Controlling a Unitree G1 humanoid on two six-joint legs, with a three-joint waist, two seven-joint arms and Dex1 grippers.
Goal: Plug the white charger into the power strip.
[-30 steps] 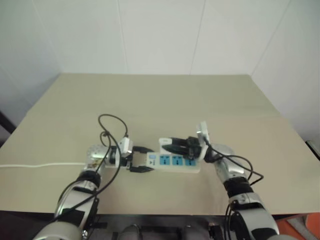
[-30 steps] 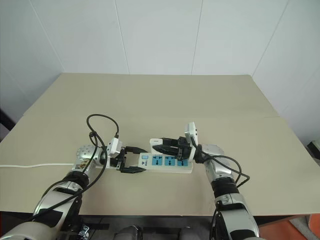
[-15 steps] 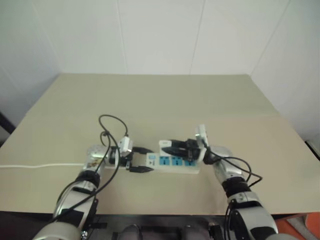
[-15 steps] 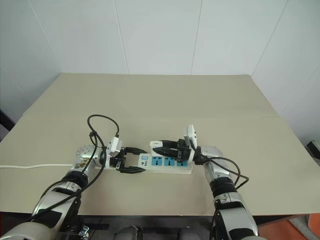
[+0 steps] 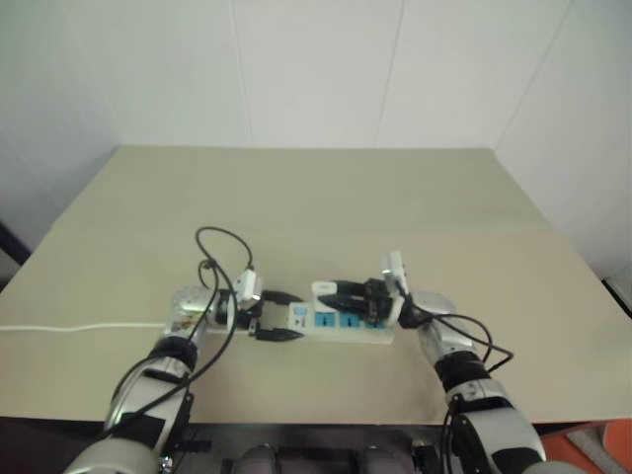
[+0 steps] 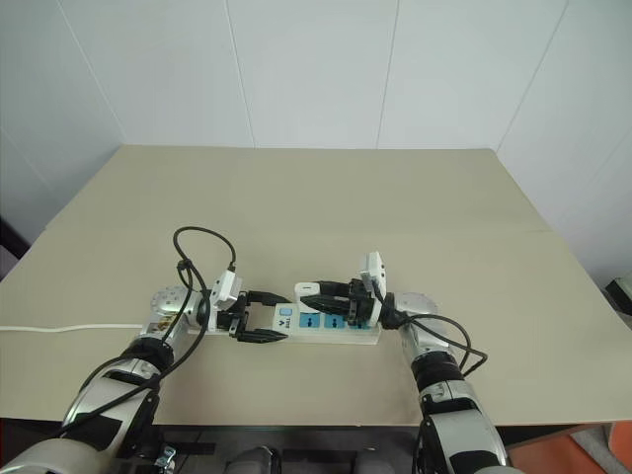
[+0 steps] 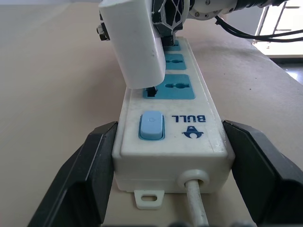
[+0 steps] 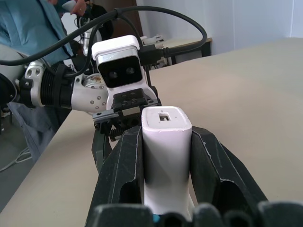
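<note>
The power strip (image 6: 341,329) lies across the table's near middle, a white bar with blue sockets and a blue switch (image 7: 151,125) at its left end. My left gripper (image 6: 267,316) is shut on that switch end, one black finger (image 7: 92,165) pressed against each long side. My right gripper (image 6: 318,293) reaches in from the right, shut on the white charger (image 8: 165,142). The charger (image 7: 135,45) stands over the socket nearest the switch, its lower end at the socket face. Its prongs are hidden.
The strip's thin white cord (image 6: 59,328) runs off the table's left edge. Black cables (image 6: 197,242) loop up from my left wrist. A person in blue (image 8: 28,28) stands beyond the table's left side. The far half of the tan table (image 6: 316,197) is bare.
My right forearm has sunk a little, bringing the charger slightly lower over the strip. The left gripper and the strip have stayed put.
</note>
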